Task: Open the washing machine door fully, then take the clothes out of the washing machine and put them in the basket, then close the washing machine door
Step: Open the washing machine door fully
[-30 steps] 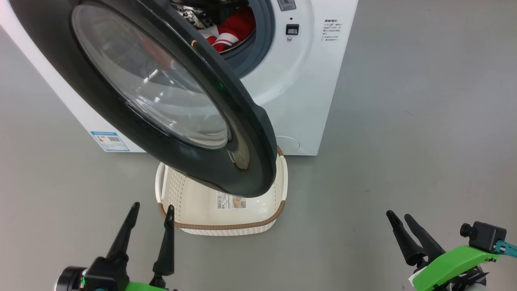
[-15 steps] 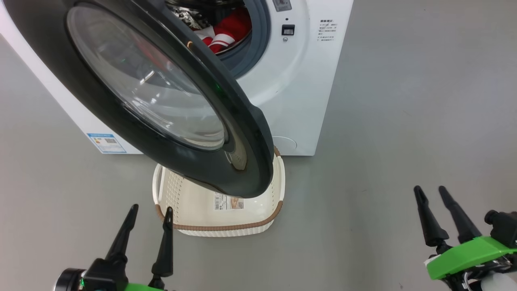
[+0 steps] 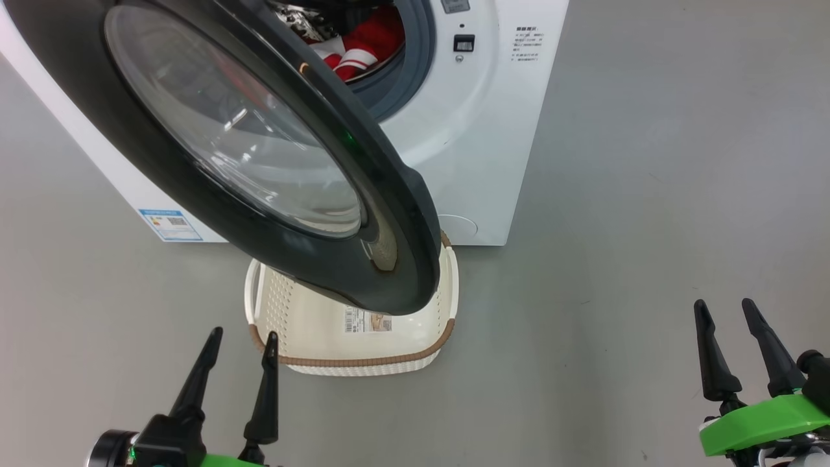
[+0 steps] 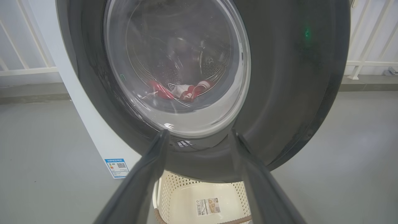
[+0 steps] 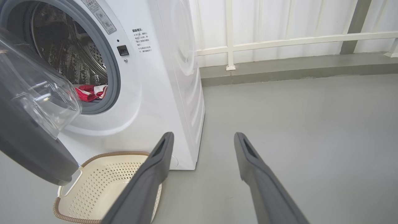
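While the left gripper (image 3: 244, 333) and right gripper (image 3: 723, 303) are spread wide and empty, the half-open door (image 3: 311, 263) is seen nearer the left one.

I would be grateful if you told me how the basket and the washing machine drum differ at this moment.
The basket is cream plastic with a brown rim; the drum is bare steel. The basket holds no laundry, just a sticker on its bottom, while the drum holds the red clothes. The basket opens upward, the drum to the front. Both are perforated.
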Controlling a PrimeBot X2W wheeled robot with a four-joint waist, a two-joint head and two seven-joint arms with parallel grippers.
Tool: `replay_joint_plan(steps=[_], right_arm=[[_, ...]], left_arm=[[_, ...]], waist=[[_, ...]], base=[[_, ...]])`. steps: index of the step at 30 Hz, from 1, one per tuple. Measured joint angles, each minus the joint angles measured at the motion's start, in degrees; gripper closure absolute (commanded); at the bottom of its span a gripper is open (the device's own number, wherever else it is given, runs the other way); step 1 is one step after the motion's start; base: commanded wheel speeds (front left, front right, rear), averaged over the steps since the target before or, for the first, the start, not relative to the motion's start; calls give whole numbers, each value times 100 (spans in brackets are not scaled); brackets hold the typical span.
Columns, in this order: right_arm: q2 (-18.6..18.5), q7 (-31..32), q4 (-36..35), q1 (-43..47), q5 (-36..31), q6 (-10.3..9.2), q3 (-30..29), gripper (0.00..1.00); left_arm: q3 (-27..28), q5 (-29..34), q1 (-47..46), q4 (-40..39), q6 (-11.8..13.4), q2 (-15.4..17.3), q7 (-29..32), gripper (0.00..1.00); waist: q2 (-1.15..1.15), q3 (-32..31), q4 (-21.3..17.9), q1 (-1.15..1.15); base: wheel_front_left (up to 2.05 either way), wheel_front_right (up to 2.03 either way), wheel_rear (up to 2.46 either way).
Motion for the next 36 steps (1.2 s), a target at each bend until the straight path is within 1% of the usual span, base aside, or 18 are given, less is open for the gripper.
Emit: replay_joint_plan(steps=[3,6,12,23,32,33,34,35,36], right_arm=[[27,0,18,5,-300,1,-52,0],[101,0,87,61,-442,1,-191,0],[198,0,112,124,-569,1,-278,0],[199,0,99,124,-611,1,-281,0],[207,0,-10,104,-512,1,-142,0],[207,0,-33,99,-476,1,-115,35],[207,0,-51,81,-403,1,-77,55],[209,0,-78,54,-325,1,-35,97],[210,0,-116,28,-241,1,9,100]], left_arm=[[-3,0,-1,1,0,0,0,0],[-16,0,-1,2,0,0,0,0],[-22,0,-2,3,5,0,0,0],[-29,0,-2,2,4,0,0,0],[-75,-45,-2,3,7,0,0,0],[-78,-66,-2,3,7,0,0,0],[-86,-83,-2,4,8,0,0,0],[-92,-101,-2,4,8,0,0,0],[-98,-102,-2,4,9,0,0,0]], waist=[[0,9,5,0],[0,14,17,0],[0,29,31,0],[0,25,45,0],[0,15,111,0],[0,10,120,0],[0,4,129,0],[0,0,140,0],[0,-3,151,0]], base=[[0,0,0],[0,0,0],[0,0,0],[0,0,0],[0,0,0],[0,0,0],[0,0,0],[0,0,0],[0,0,0]])
